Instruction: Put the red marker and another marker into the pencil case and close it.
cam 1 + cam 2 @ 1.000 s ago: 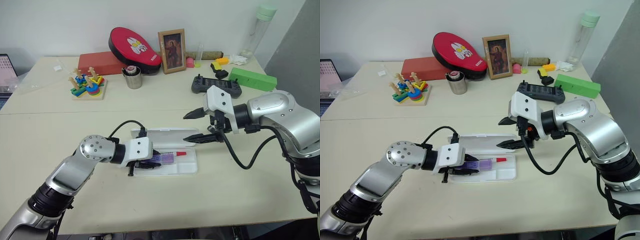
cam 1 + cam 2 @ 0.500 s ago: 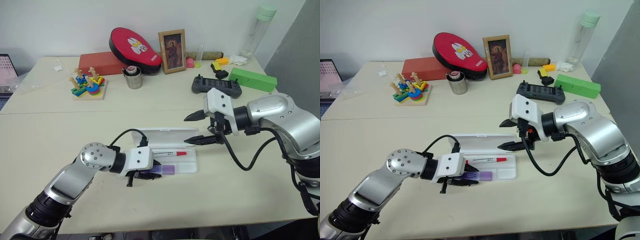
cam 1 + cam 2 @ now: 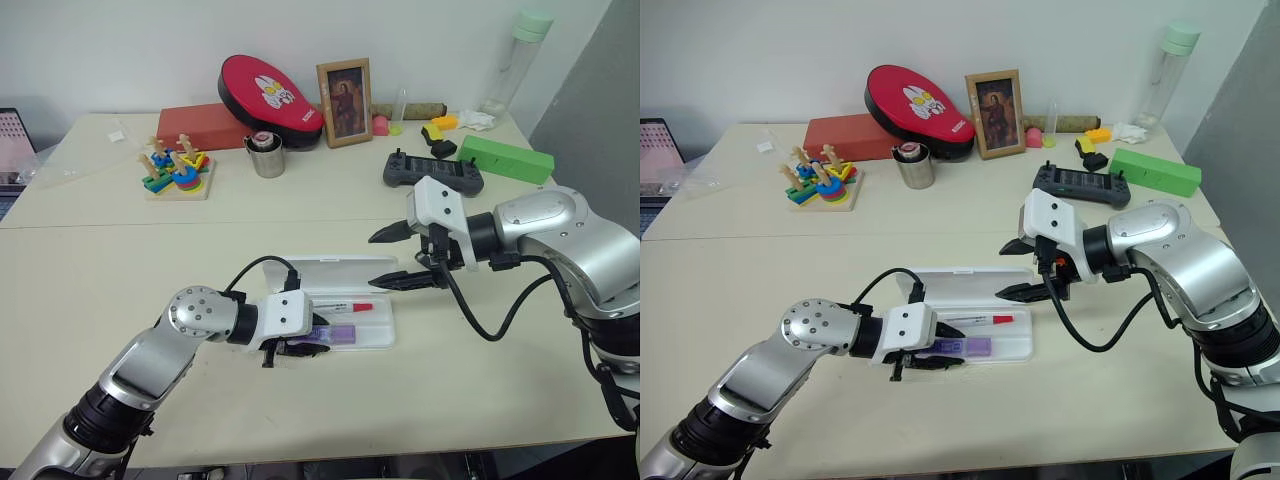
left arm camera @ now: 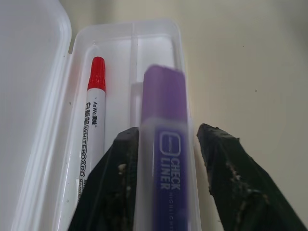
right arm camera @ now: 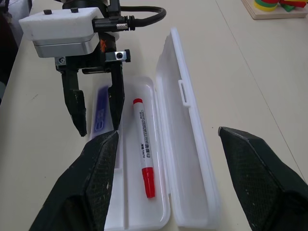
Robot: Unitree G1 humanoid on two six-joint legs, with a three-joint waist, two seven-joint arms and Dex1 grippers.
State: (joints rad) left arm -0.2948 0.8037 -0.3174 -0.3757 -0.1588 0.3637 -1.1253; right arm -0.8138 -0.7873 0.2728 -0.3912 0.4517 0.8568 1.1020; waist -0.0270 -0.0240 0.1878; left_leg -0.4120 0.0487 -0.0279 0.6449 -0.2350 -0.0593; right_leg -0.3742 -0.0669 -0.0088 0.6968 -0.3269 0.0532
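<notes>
Cream tabletop [image 3: 120, 260] spans the head views, with clutter along the far edge. At upper left sits a coloured stacking toy [image 3: 176, 172]; further right are a red oval pad [image 3: 268, 96], a small metal cup [image 3: 266, 156] and a framed picture [image 3: 344, 102].

Lower left of centre, the left gripper [image 3: 292, 349] reaches into the near side of the pencil case [image 3: 372, 331], which lies open with its lid [image 5: 190, 139] folded back. Its jaws stand part open, one on each side of the purple marker [image 4: 165, 144], which lies in the near lane of the tray; the left wrist view shows a gap on one side, and I cannot tell whether the other finger touches. Just beyond it, in the far lane, lies the red marker [image 3: 340, 306].

Right of centre, the right gripper [image 3: 392, 256] hangs above the case's right end, fingers spread wide and empty. Behind it rest a black controller [image 3: 433, 172] and a green box [image 3: 505, 157].
</notes>
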